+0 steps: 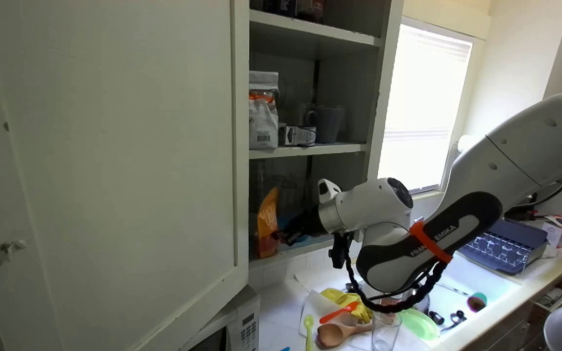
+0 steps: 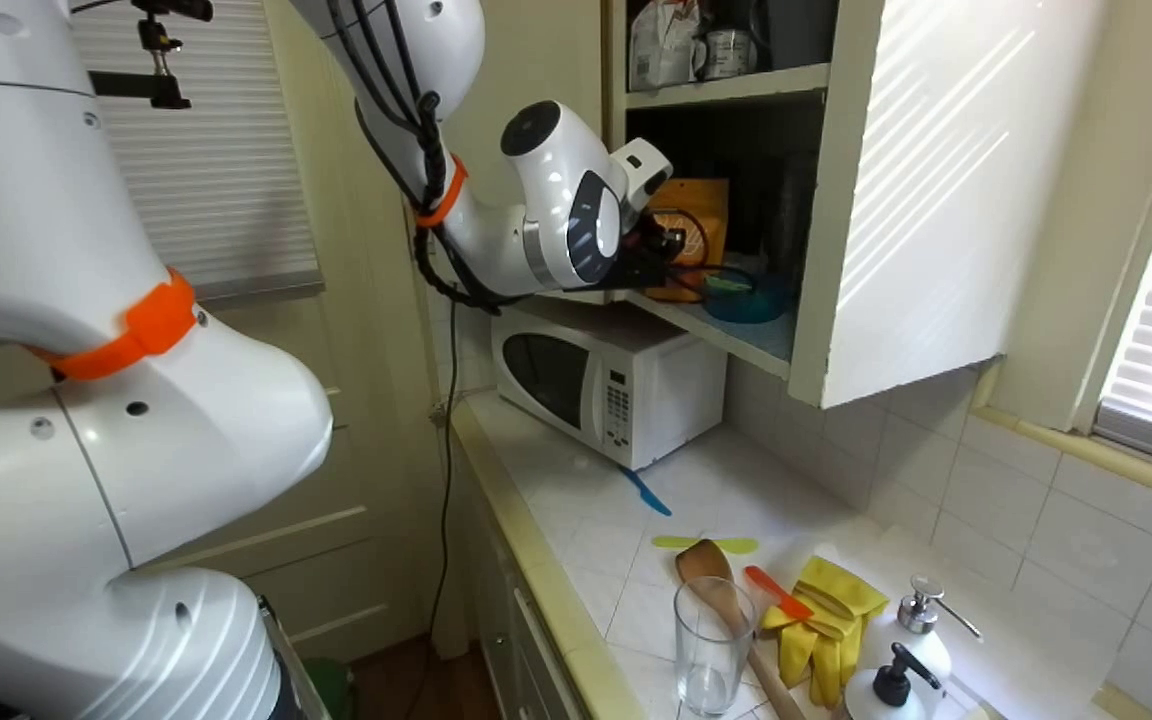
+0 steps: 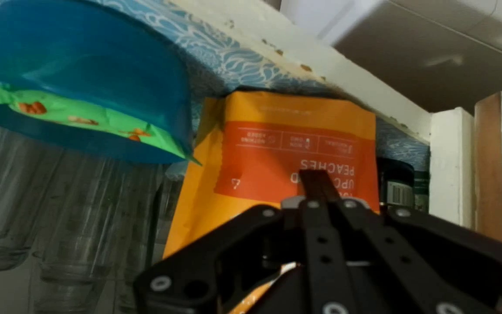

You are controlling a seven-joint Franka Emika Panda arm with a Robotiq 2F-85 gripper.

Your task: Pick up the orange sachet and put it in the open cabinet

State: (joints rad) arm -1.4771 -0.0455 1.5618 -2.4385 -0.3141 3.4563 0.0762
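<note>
The orange sachet (image 1: 268, 222) stands upright on the lowest shelf of the open cabinet (image 1: 332, 148). It also shows in an exterior view (image 2: 706, 205) behind the gripper, and its face fills the middle of the wrist view (image 3: 251, 174). The cabinet's white side also shows in an exterior view (image 2: 946, 190), and its shelf edge in the wrist view (image 3: 342, 72). My gripper (image 3: 320, 185) is shut with its fingertips together, in front of the sachet's face. It hides part of the sachet. Whether the tips touch it, I cannot tell. The gripper also shows in an exterior view (image 1: 283, 237).
A teal bowl (image 3: 103, 56) with a green packet (image 3: 81, 120) stands beside the sachet. Clear glasses (image 3: 72, 226) and a dark jar (image 3: 395, 185) are close by. The large white cabinet door (image 1: 115, 146) stands open. A microwave (image 2: 676, 390) sits below on the counter.
</note>
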